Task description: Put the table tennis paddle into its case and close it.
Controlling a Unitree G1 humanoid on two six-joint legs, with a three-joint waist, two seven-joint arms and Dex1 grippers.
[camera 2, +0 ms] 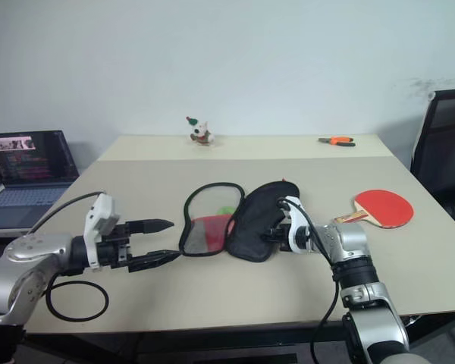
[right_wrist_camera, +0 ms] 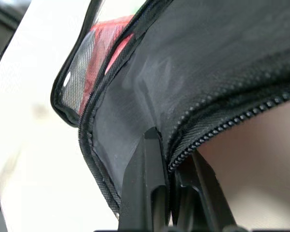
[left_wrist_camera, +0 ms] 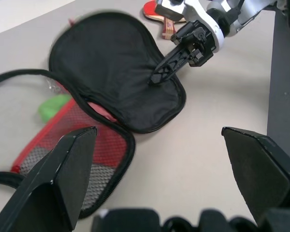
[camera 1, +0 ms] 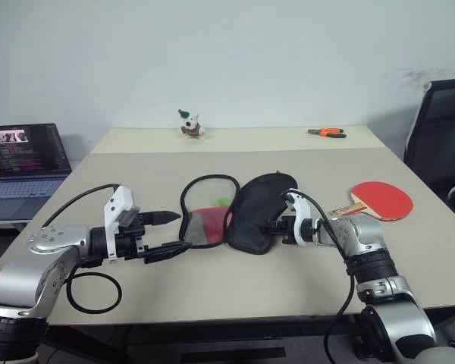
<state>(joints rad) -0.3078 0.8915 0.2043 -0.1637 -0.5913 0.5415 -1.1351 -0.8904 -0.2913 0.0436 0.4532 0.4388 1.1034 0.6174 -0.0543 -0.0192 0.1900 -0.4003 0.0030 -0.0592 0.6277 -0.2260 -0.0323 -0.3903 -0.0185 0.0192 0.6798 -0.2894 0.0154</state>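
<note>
The black case (camera 1: 256, 214) lies open in the middle of the table, its mesh-and-red half (camera 1: 206, 214) to the left and its black fabric half to the right. My right gripper (camera 1: 273, 226) is shut on the zip edge of the black half; in the right wrist view its fingers (right_wrist_camera: 147, 166) pinch that edge. The red table tennis paddle (camera 1: 384, 199) lies flat on the table to the right, behind my right forearm, with its wooden handle pointing left. My left gripper (camera 1: 179, 230) is open just left of the mesh half, holding nothing.
A small green ball (camera 1: 222, 202) sits inside the open case. A laptop (camera 1: 23, 163) stands at the far left, a small toy figure (camera 1: 189, 125) and orange pliers (camera 1: 327, 133) at the back. A black chair (camera 1: 444, 136) is at the right, a cable loop (camera 1: 95, 292) front left.
</note>
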